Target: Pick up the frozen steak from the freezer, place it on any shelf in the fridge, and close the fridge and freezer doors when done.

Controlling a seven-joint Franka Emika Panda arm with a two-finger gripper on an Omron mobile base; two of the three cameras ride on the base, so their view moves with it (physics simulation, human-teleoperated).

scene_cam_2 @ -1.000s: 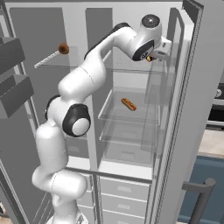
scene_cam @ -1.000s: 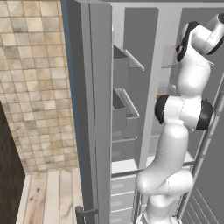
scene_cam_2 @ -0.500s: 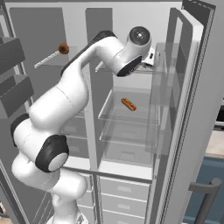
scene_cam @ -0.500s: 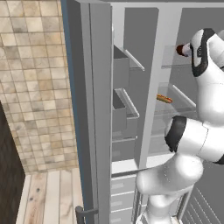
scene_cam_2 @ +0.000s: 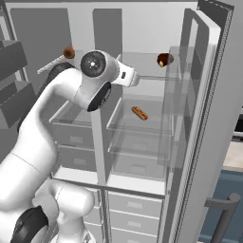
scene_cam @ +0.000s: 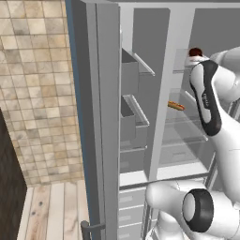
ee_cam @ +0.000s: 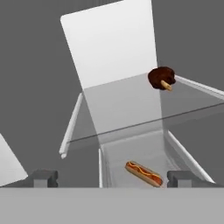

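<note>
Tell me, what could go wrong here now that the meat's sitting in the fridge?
1. The frozen steak lies close to one side edge of the top shelf; a bump might tip it off.
2. The open gripper points into the fridge, and the arm fills the opening, so a careless swing could hit the glass.
3. The fridge door and freezer door stand open; shutting either could catch the arm.

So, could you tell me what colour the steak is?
Dark red-brown steak; the hand view shows it best.
</note>
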